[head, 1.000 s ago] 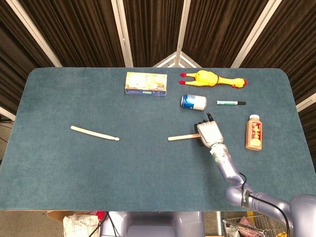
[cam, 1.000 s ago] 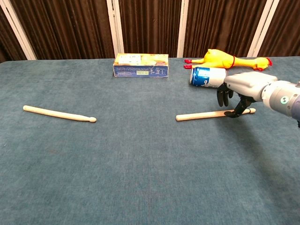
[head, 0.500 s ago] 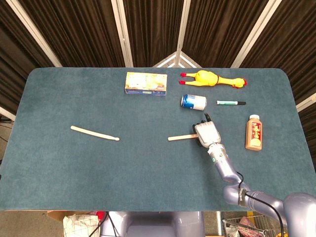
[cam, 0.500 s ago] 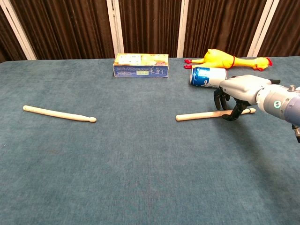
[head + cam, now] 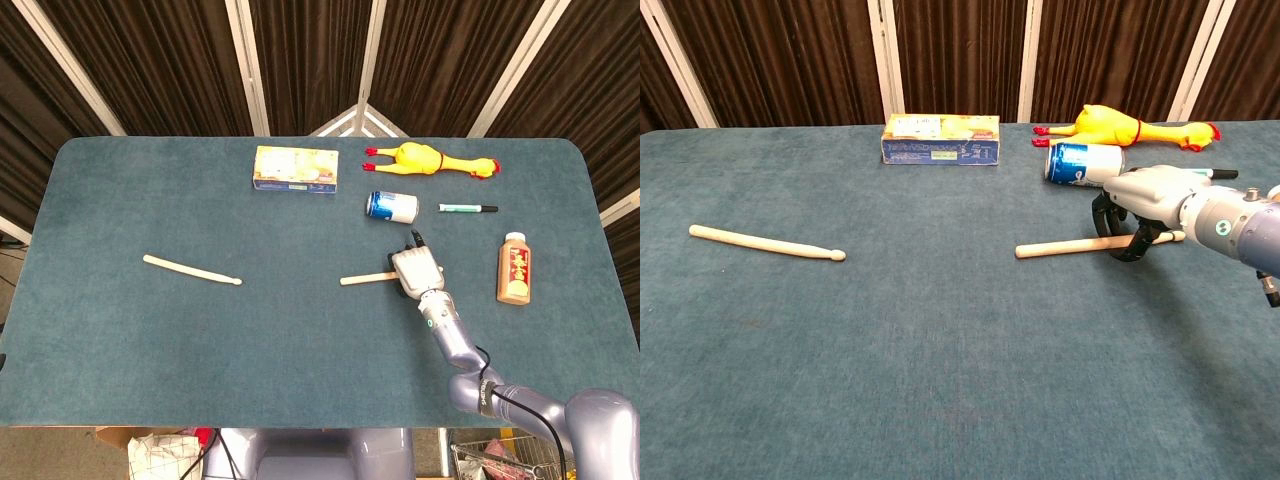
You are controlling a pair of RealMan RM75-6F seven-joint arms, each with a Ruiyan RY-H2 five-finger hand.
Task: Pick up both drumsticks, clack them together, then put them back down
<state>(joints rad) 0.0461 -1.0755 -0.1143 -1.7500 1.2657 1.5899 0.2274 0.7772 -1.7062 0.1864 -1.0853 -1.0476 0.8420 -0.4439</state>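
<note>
Two drumsticks lay on the table (image 5: 120, 330), neither lifted. My right hand (image 5: 1137, 205) arched palm-down over the right drumstick (image 5: 1065, 246), fingers curled round it towards the tip, apparently gripping; lifting was due next. The left drumstick (image 5: 190, 270) lay well apart, untouched; my left hand was unseen.

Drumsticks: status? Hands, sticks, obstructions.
Right hand curled around right drumstick, stick on table. Left hand not in view; left drumstick untouched. Can close behind hand.
</note>
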